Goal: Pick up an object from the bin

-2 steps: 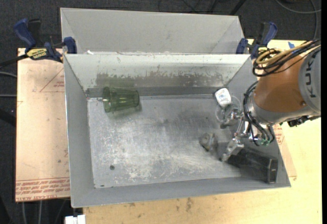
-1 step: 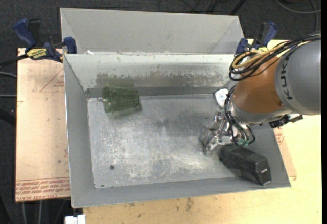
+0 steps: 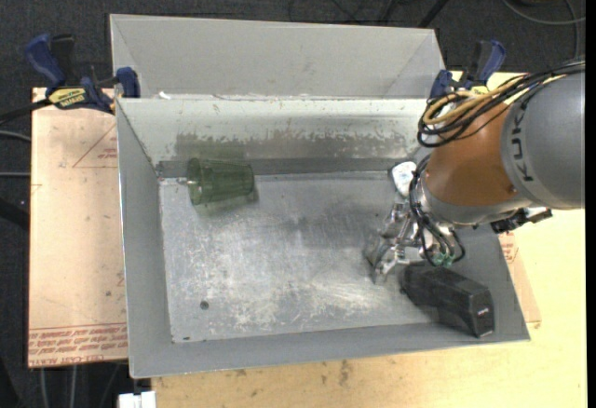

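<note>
The gripper (image 3: 384,259) is seen low over the floor of the grey bin (image 3: 144,248), in its right half and towards the near wall, below the arm's orange wrist cover (image 3: 466,169). Whether it is open or closed cannot be told, and nothing can be made out in its grasp. Just to its right, in the near right corner, a black oblong block (image 3: 449,298) is laid flat and slantwise on the floor; whether it is touched by the gripper cannot be told. Well apart, at the far left by the back wall, a translucent green cup (image 3: 222,183) is lying on its side.
</note>
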`<state>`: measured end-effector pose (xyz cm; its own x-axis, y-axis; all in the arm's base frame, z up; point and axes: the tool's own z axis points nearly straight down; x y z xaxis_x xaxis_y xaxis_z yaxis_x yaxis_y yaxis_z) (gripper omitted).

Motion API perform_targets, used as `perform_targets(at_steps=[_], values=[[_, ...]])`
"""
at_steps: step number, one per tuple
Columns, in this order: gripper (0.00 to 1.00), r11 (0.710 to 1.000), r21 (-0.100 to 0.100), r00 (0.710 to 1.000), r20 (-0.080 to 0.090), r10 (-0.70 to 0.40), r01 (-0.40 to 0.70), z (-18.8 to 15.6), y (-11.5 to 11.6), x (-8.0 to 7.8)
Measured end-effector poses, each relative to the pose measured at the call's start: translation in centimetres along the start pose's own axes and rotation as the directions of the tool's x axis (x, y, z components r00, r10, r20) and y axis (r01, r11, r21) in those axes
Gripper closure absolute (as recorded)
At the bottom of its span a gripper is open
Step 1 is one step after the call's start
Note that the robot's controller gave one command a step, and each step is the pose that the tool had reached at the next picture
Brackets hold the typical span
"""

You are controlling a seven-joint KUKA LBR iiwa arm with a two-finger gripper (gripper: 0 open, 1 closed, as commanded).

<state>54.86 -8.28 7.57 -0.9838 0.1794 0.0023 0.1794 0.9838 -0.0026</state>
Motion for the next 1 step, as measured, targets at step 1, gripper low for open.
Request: perform_targets(at_steps=[1], values=[[1.00, 0.998, -0.004, 0.998, 0.009, 0.064, -0.064, -14.87, -1.69, 0.85]])
